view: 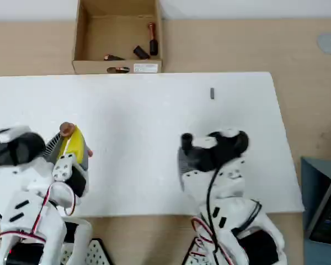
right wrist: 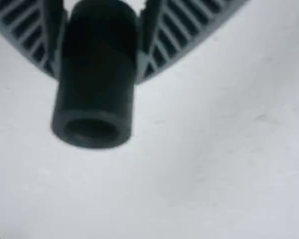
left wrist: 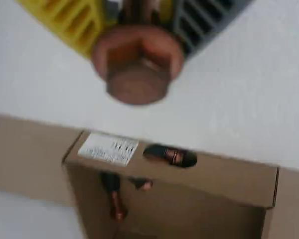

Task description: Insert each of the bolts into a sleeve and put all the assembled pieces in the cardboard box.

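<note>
Near the front of the white sheet (view: 154, 110), clamped on a part apiece.
At left, pinched in the left gripper (left wrist: 138, 11), a copper bolt (left wrist: 137, 65), hex head poking out; at right, squeezed in the right gripper (right wrist: 100, 17), a black sleeve (right wrist: 95, 84), open bore outward. Farther out, a small dark piece (view: 212, 94); beyond, the cardboard box (view: 80, 40), assembled pieces (view: 152, 37) inside, one showing through the hand hole in its front wall.

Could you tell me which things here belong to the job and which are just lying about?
Job: bolt in the left tool; sleeve in the right tool; cardboard box; assembled pieces inside it.
Lying about: laptop; grey disc.
</note>
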